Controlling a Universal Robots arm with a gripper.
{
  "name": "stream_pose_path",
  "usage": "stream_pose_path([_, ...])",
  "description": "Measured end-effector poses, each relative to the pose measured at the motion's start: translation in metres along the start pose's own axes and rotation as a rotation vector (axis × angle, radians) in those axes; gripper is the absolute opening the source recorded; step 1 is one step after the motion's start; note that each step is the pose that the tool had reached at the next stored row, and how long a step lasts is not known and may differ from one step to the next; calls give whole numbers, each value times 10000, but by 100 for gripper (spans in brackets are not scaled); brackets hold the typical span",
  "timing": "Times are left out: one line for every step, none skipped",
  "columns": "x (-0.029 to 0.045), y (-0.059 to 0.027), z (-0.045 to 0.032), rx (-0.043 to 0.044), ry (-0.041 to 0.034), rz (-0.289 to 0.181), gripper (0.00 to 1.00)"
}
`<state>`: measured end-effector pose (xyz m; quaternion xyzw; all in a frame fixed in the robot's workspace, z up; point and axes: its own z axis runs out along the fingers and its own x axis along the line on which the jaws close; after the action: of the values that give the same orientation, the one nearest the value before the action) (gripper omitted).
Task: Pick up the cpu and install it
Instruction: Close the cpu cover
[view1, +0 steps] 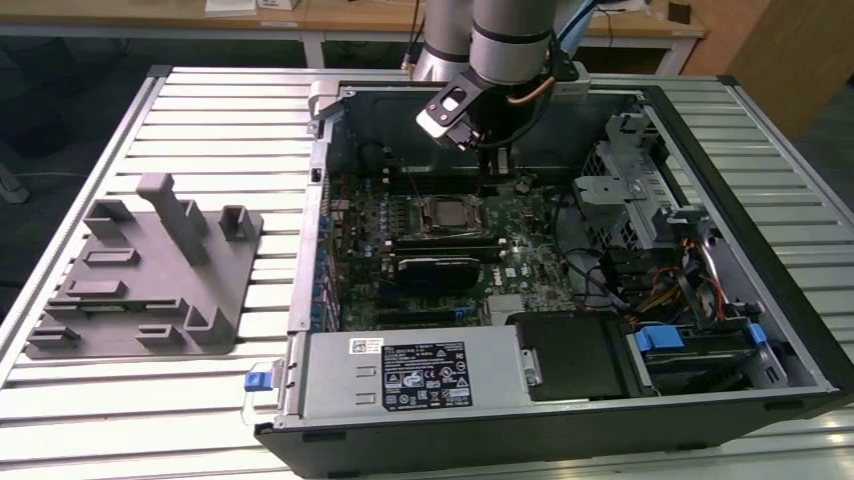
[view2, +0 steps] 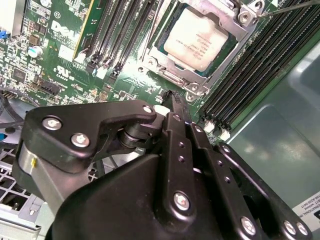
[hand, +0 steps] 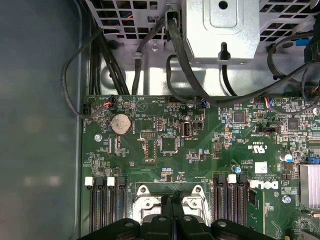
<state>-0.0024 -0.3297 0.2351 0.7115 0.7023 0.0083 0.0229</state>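
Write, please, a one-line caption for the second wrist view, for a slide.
The cpu sits in its socket on the green motherboard, with the robot's shut hand poised near it, empty.

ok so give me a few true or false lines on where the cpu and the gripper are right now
1. The cpu lies in the socket on the motherboard. True.
2. The gripper is gripping the cpu. False: it is shut on nothing and is clear of the cpu.
3. A grey fixture stands on the table, to the exterior view's left of the computer case. True.
4. The computer case is closed up. False: it lies open, with the motherboard exposed.
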Motion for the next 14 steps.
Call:
stream_pose_path([0, 0, 0, 0, 0, 0, 11])
stream_pose_path([0, 0, 0, 0, 0, 0, 11])
stream_pose_path([0, -5, 0, 0, 0, 1, 11])
stream_pose_path([0, -16, 1, 0, 0, 1, 11])
stream_pose_path([0, -28, 2, 0, 0, 0, 11])
stream_pose_path([0, -40, 2, 0, 0, 0, 11])
stream_pose_path([-1, -53, 4, 0, 0, 0, 11])
stream_pose_path([-1, -67, 5, 0, 0, 1, 11])
stream_pose_path([-4, -79, 7, 0, 0, 1, 11])
stream_pose_path([-8, -91, 9, 0, 0, 1, 11])
stream_pose_path([-13, -103, 11, 0, 1, 1, 11])
stream_pose_path([-18, -116, 13, 0, 0, 1, 11])
stream_pose_path([-23, -131, 16, 0, 0, 2, 11])
stream_pose_path([-28, -148, 19, 0, 0, 1, 11])
